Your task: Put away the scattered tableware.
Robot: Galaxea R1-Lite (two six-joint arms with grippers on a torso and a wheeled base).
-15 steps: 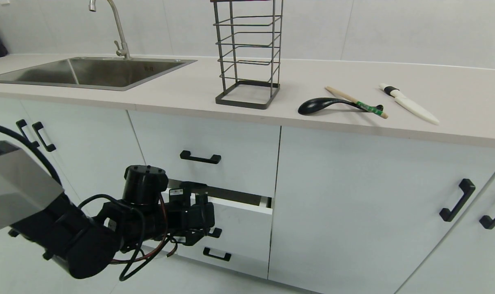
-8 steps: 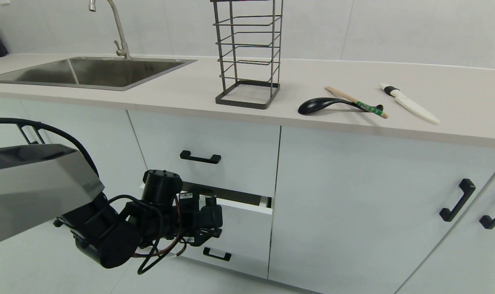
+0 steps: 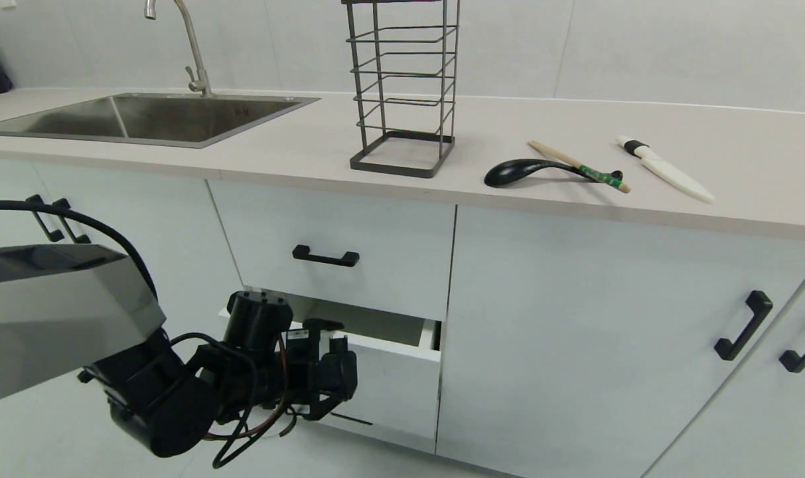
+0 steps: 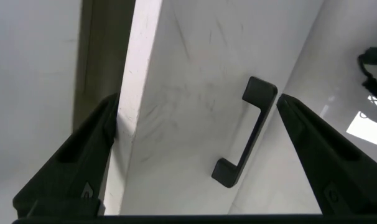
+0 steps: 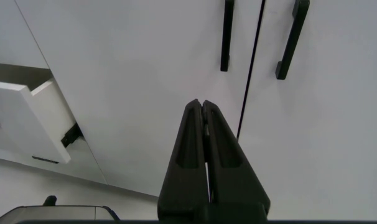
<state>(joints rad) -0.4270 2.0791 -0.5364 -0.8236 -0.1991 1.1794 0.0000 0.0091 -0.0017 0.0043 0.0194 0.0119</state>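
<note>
Bright, even light is cast from above. Soft shadows are thrown beneath the black spoon (image 3: 505,176) and the wire rack (image 3: 392,167), well above the left gripper (image 4: 198,102). The inside of the open drawer (image 3: 375,322) just above it is shaded, and glare is seen on the floor (image 4: 366,127) beside it.

A kitchen: steel sink (image 3: 151,118), countertop (image 3: 296,149), white drawer cabinets (image 3: 548,318).

A narrow gap lies above the part-open drawer (image 3: 395,385) — under the upper drawer front (image 3: 382,282).
</note>
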